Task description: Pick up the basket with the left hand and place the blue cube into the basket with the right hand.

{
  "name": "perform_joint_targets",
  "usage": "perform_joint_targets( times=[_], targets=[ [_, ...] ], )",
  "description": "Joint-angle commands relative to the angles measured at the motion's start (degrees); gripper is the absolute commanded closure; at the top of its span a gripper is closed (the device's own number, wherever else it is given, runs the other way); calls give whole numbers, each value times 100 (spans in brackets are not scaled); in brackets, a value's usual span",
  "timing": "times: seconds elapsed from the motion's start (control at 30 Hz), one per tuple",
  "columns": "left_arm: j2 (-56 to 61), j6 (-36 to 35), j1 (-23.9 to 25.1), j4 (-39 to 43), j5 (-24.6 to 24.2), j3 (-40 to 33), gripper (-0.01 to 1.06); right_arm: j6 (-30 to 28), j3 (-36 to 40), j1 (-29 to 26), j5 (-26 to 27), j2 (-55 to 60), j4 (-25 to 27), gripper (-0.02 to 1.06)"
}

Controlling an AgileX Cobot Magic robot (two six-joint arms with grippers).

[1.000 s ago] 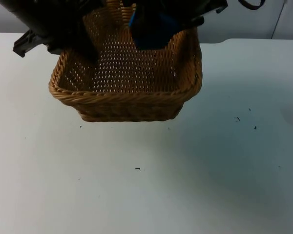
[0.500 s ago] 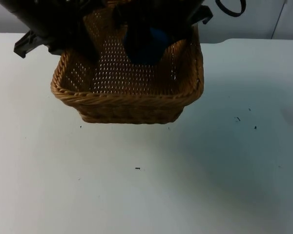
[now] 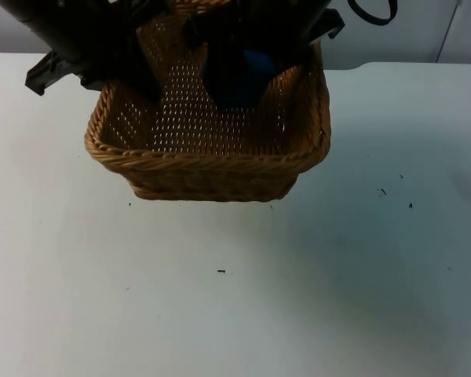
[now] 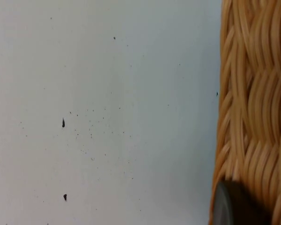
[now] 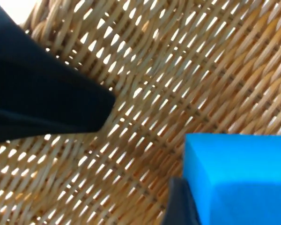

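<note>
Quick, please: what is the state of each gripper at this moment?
Left gripper: shut on the basket, holding it above the table.
Right gripper: inside the basket; jaws cannot be told; blue cube beside its fingertip.

The right arm hides most of the blue cube (image 3: 255,67) and the basket (image 3: 208,161) rear rim.

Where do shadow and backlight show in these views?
Top view: the basket throws a soft shadow on the table toward the right; the cube sits dark under the right hand. Right wrist view: light shines through the weave.
</note>
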State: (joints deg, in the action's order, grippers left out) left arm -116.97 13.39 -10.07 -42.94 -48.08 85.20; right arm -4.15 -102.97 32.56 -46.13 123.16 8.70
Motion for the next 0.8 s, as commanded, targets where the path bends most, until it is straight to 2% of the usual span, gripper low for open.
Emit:
perform_joint_targets(
  times=[0.0, 0.17, 0.5, 0.63, 0.77],
  targets=[
    [86, 7, -35, -166, -19, 16, 105, -36, -9, 21, -79, -7, -132, 40],
    [86, 7, -35, -166, -19, 16, 105, -36, -9, 21, -119, -177, -136, 30],
    [86, 7, -35, -166, -19, 16, 105, -59, -9, 21, -223, -464, -149, 29],
    [86, 7, -35, -166, -19, 16, 105, -59, -9, 21, -448, -647, -296, 20],
    [86, 7, -35, -166, -19, 16, 105, -35, -9, 21, -536, -738, -384, 20]
  ],
)
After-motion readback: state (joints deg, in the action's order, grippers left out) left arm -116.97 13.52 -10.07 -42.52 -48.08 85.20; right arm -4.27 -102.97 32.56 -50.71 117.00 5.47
